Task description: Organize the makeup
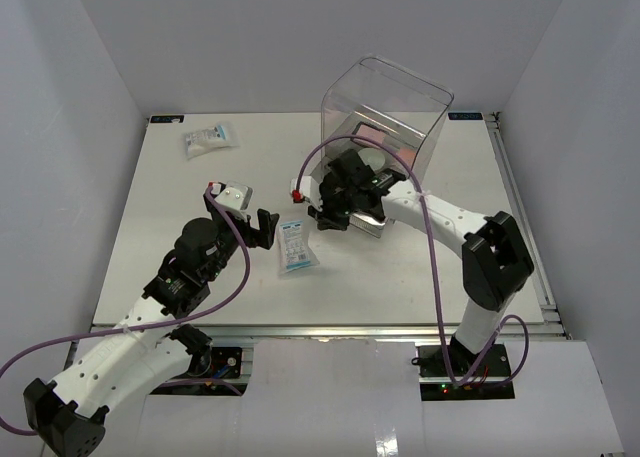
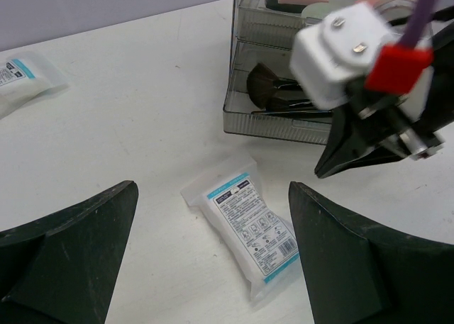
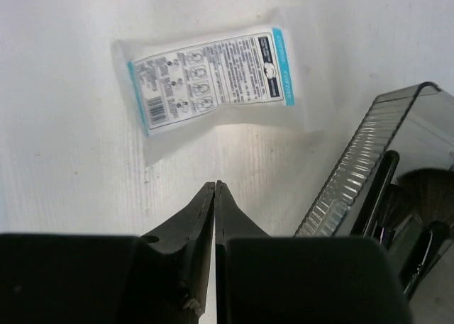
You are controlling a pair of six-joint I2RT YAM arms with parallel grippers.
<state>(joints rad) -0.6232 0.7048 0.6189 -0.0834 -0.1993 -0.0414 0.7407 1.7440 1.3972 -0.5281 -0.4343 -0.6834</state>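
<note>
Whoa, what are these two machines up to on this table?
Two robot arms are sorting makeup into a clear box with grey drawers. One drawer is pulled out, with black brushes lying inside. The right hand is shut, holds nothing, and hovers beside that drawer. The left hand is open and aimed at a white-and-blue packet lying on the table between the arms, without touching it. A second packet lies in the far left corner.

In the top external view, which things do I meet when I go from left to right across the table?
far white-and-blue packet, left gripper, near white-and-blue packet, right gripper, clear plastic box.
</note>
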